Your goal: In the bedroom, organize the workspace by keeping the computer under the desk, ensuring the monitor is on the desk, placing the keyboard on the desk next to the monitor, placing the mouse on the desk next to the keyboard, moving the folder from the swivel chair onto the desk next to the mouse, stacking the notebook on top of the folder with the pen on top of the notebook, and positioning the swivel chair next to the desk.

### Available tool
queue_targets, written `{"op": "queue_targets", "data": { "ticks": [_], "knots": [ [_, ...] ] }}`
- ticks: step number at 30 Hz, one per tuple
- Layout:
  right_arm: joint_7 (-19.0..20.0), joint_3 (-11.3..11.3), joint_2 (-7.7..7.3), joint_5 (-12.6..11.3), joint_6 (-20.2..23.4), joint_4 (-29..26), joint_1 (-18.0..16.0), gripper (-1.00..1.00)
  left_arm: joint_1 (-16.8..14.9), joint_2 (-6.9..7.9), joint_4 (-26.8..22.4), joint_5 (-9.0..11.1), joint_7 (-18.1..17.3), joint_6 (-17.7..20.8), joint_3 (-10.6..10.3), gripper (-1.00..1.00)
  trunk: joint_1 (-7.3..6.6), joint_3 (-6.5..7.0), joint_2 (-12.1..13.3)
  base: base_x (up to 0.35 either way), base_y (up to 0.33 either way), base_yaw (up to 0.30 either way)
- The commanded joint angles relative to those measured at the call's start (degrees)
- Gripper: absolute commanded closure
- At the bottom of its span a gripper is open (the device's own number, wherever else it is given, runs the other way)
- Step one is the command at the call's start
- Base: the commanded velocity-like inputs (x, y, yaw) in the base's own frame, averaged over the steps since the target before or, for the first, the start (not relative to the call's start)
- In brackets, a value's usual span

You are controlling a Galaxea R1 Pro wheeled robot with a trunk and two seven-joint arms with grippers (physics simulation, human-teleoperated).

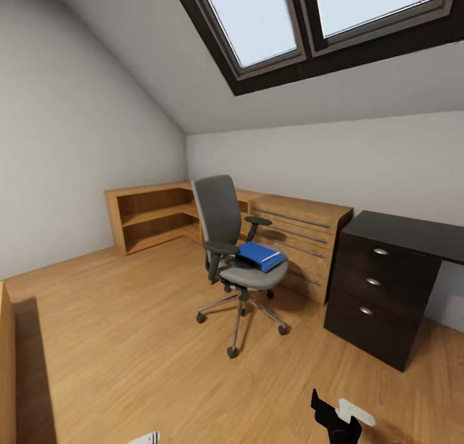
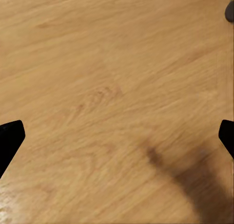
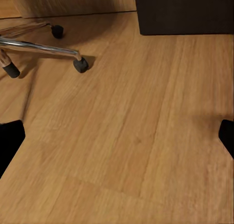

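Ahead of right gripper (image 3: 117,131), spread, empty: folder (image 1: 261,255) still on swivel chair (image 1: 235,250), desk (image 1: 393,283) bare; basically nothing done yet.

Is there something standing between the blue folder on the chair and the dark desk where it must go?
Nothing visible blocks it. The folder lies on the seat of the swivel chair, and only bare wooden floor separates the chair from the dark desk. The visible part of the desk top looks free.
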Motion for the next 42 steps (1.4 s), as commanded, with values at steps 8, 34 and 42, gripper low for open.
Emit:
{"op": "queue_targets", "data": {
  "ticks": [8,34,42],
  "knots": [
    [0.02,0.19,-0.11,-0.26,-0.21,0.05,-0.06,-1.0,-0.01,0.02,0.11,-0.01,0.07,-0.11,0.19,-1.0,-1.78,1.51,3.2,0.0,0.0,-0.217],
    [-0.1,0.19,-0.55,5.28,-0.83,0.04,1.1,-1.0,-0.01,-0.03,0.13,-0.06,0.07,-0.1,0.19,-1.0,-7.49,6.32,13.62,0.0,0.0,-0.047],
    [-0.1,0.19,-0.52,5.35,-0.83,0.04,1.11,-1.0,-0.01,-0.02,0.13,-0.06,0.07,-0.1,0.19,-1.0,-9.24,7.89,16.83,0.0,0.0,-0.236]
  ]
}}
